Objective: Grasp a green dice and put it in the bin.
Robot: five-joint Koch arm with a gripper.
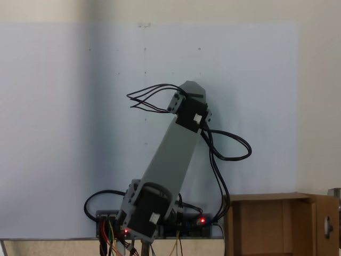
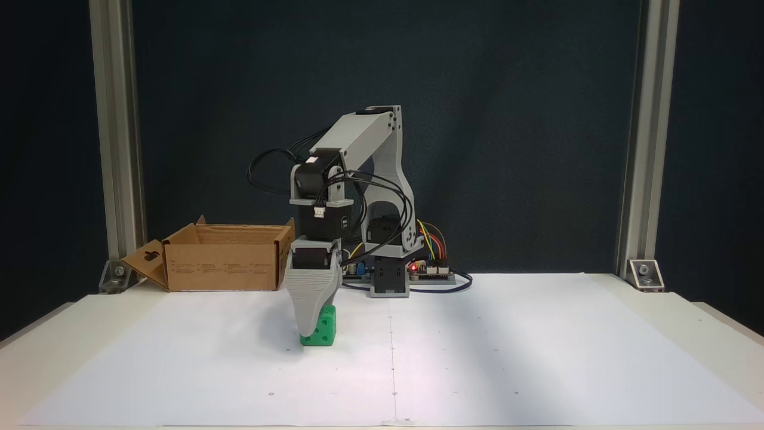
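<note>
Gripper (image 2: 308, 331) first: we see it pointing straight down at the table, its grey ribbed finger (image 2: 310, 298) tapering to a tip that overlaps the left front of the green dice (image 2: 324, 326). Only one finger shows, the other lying behind it, so we cannot tell whether the jaws are clamped on the cube or merely standing around it.

We find the green dice resting on the white table sheet (image 2: 507, 358), a little left of centre in this fixed view, its dark pips facing the camera. From the dice, the bin (image 2: 224, 263) lies at about ten o'clock, well apart from it, an open brown cardboard box with one flap (image 2: 146, 263) folded out to the left. At about one o'clock from the dice stands the arm's base (image 2: 389, 280), with a red light and coloured wires beside it. The grey arm (image 2: 364, 134) arches up from there and comes forward over the dice.

In a fixed view from behind the robot, we see the arm's grey link (image 1: 173, 149) leaning up to the right, black cables (image 1: 224, 149) looping off it, and the bin (image 1: 282, 224) at five o'clock from it.
</note>
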